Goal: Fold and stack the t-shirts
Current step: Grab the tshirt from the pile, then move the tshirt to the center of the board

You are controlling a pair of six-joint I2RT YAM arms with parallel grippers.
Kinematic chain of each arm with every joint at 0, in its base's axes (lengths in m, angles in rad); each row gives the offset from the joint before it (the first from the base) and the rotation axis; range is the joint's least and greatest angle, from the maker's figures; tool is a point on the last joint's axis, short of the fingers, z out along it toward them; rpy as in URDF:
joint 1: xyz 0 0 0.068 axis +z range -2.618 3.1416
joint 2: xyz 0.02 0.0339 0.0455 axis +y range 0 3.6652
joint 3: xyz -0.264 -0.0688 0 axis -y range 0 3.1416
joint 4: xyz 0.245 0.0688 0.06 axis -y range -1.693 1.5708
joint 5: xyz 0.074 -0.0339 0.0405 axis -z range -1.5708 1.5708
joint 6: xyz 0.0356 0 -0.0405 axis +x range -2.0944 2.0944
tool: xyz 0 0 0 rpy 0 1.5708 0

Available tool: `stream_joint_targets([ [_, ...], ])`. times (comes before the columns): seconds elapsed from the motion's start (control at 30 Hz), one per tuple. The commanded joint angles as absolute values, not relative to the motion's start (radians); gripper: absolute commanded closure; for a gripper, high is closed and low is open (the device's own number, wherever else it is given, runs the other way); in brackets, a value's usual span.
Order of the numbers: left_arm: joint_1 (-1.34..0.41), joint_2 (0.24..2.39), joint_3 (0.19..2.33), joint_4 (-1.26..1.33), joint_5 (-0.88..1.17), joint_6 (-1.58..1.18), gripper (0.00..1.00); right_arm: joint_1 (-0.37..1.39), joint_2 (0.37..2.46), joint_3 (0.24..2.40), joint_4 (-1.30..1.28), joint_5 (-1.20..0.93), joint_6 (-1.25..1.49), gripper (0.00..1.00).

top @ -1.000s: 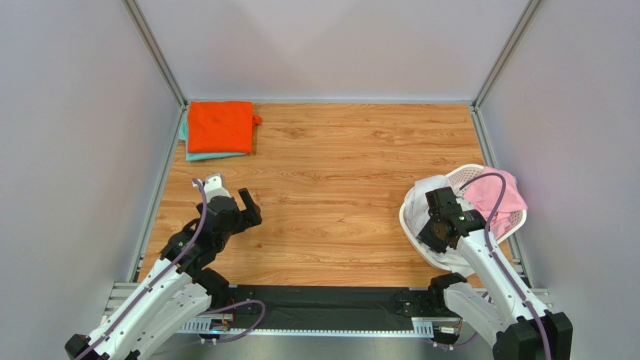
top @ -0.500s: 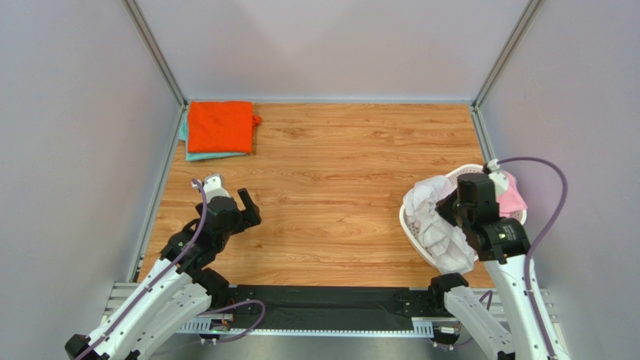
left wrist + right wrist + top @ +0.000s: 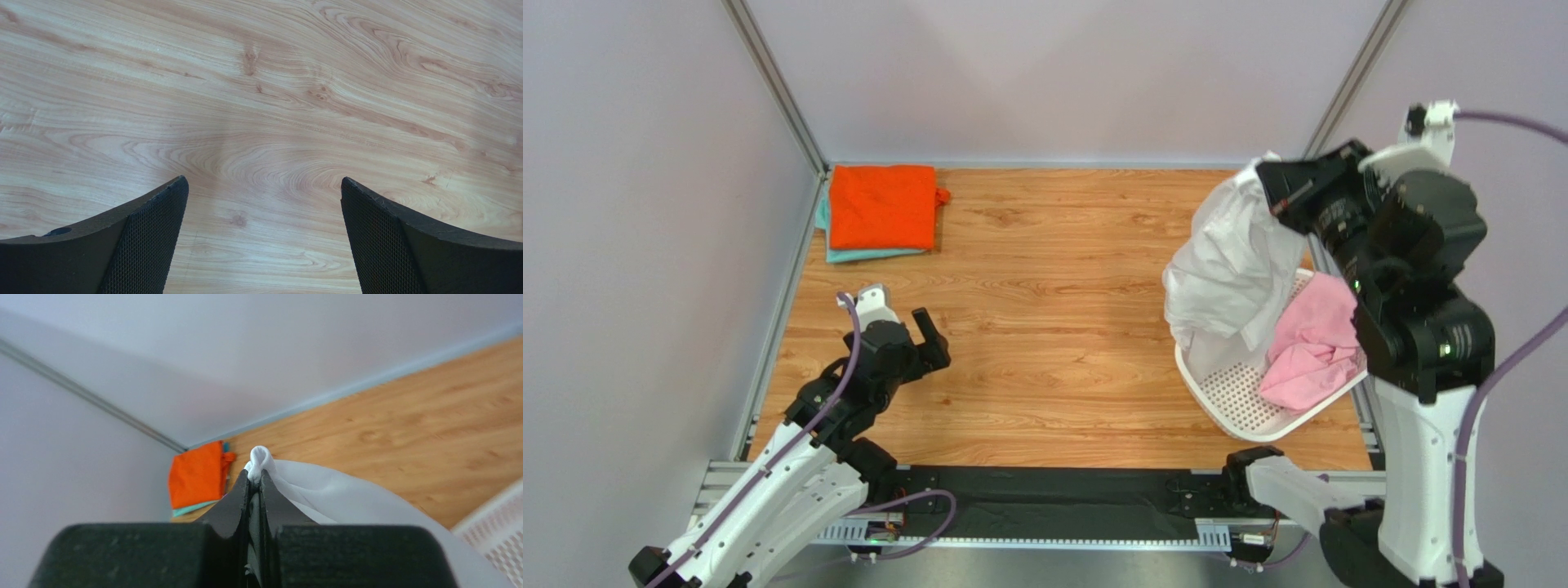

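Robotics lab cell: wood-grain table (image 3: 1075,294) boxed left, right and far by plain grey panels (image 3: 1063,74) on metal posts (image 3: 775,86).

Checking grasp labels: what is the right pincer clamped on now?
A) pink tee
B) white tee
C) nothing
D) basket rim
B: the right pincer is shut on a bunched bit of the white t-shirt, which hangs from it over the basket, while the pink t-shirt lies in the basket.
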State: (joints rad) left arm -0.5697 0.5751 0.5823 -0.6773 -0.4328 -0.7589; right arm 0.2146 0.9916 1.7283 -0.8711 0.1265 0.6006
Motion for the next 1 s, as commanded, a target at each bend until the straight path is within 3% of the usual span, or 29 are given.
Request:
stream_joint_targets([
  [0.0, -0.572, 0.565, 0.583, -0.666, -0.423, -0.767, 0.0, 0.215, 1.193, 1.958, -0.773, -0.169, 0.546, 1.0],
  [0.2, -0.572, 0.56, 0.581, -0.667, -0.423, -0.769, 0.0, 0.294, 1.466, 2.264, -0.666, -0.422, 0.568, 1.0],
  [0.47, -0.572, 0.561, 0.578, -0.669, -0.414, -0.782, 0.0, 0.515, 1.65, 2.332, -0.618, -0.417, 0.502, 1.0],
  [0.6, -0.572, 0.561, 0.583, -0.689, -0.436, -0.795, 0.0, 0.526, 1.643, 2.179, -0.595, -0.401, 0.5, 1.0],
  [0.83, -0.572, 0.574, 0.588, -0.724, -0.495, -0.834, 0.0, 0.419, 1.545, 1.615, -0.575, -0.265, 0.45, 0.96],
  [0.93, -0.572, 0.6, 0.592, -0.741, -0.518, -0.859, 0.0, 0.336, 1.584, 1.496, -0.568, -0.244, 0.411, 0.81],
  [0.97, -0.572, 0.61, 0.594, -0.753, -0.523, -0.867, 0.0, 0.318, 1.623, 1.462, -0.569, -0.22, 0.379, 0.67],
])
